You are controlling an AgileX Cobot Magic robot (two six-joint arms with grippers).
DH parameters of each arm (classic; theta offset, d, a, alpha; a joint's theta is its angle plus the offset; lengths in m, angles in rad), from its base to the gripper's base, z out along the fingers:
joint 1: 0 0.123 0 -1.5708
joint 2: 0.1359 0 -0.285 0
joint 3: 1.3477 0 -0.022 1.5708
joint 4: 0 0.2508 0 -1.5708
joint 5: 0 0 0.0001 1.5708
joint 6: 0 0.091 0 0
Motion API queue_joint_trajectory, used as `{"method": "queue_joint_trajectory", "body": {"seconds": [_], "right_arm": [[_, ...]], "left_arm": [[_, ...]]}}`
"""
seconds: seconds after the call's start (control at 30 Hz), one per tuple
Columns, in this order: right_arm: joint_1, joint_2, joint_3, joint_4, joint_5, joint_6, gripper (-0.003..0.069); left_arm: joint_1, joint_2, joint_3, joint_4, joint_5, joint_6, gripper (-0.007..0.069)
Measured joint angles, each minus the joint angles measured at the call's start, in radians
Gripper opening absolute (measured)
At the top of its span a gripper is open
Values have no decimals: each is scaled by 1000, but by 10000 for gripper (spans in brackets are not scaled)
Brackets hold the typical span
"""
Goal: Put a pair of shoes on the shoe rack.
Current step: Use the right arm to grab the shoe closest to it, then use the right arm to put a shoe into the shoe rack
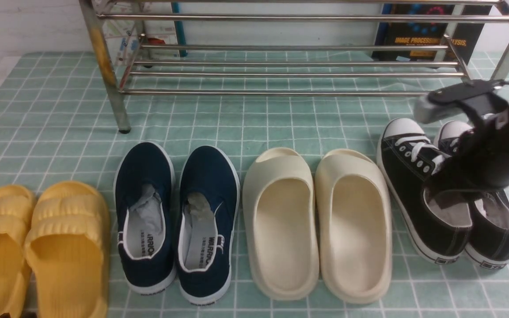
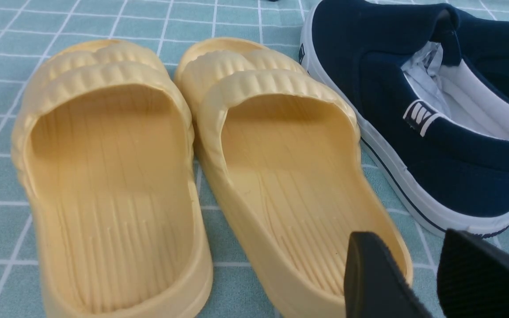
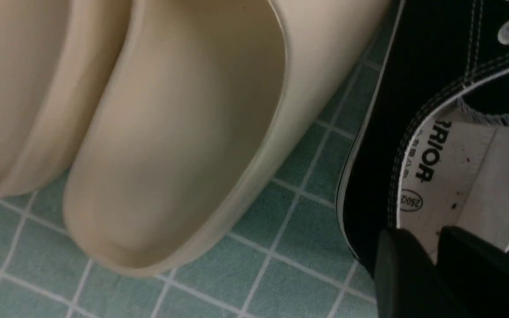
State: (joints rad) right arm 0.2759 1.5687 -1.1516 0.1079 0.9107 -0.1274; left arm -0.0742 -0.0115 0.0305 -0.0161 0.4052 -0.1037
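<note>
The worktop, under a green checked cloth, carries everything. At its far side stands the steel-tube shoe rack, its left front leg rust-stained and its lower bars bare. In front of it four pairs sit in a row, toes toward the rack: yellow slides at my left, then navy slip-ons, cream slides, and at the right end the black canvas sneakers, side by side on the cloth just beside the cream pair. My right arm reaches down over the sneakers, and my right end effector sits at the left sneaker's opening; only a sliver shows between its fingers, so I cannot tell whether it grips. My left end effector hovers over the yellow slides, slightly parted, holding nothing.
</note>
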Motion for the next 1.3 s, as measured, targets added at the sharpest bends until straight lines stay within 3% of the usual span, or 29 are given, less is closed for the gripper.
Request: {"method": "queue_joint_trajectory", "body": {"seconds": [0.1,0.23,0.4,0.5,0.57,1.03,1.3], "right_arm": [[37,106,-31,-143,-22,112,335],[40,194,-32,-206,-71,191,400],[47,237,-38,-167,-109,213,290],[53,237,-38,-140,-115,215,78],[53,224,-38,-135,-113,224,13],[53,-86,-32,-17,40,196,14],[53,-27,-130,-9,39,149,15]], "left_arm": [[0,0,0,0,0,0,239],[0,0,0,0,0,0,239],[0,0,0,0,0,0,239],[0,0,0,0,0,0,239],[0,0,0,0,0,0,239],[0,0,0,0,0,0,239],[0,0,0,0,0,0,239]]}}
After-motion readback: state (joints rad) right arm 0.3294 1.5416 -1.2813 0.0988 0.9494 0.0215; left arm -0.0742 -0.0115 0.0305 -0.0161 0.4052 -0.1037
